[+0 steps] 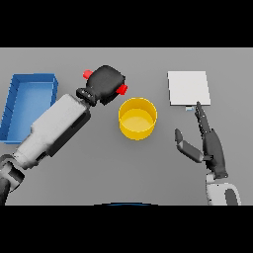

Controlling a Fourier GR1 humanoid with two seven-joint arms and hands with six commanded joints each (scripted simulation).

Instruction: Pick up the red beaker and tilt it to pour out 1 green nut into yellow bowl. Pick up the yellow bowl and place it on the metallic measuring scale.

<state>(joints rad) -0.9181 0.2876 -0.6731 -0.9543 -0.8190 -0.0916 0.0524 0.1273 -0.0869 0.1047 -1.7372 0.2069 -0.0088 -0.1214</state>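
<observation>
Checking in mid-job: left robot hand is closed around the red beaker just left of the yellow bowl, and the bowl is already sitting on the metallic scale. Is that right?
Not quite. The head view shows the yellow bowl on the bare grey table, apart from the metallic scale, which lies to its upper right. The rest holds: the left robot hand is closed around the red beaker just left of the bowl.
</observation>
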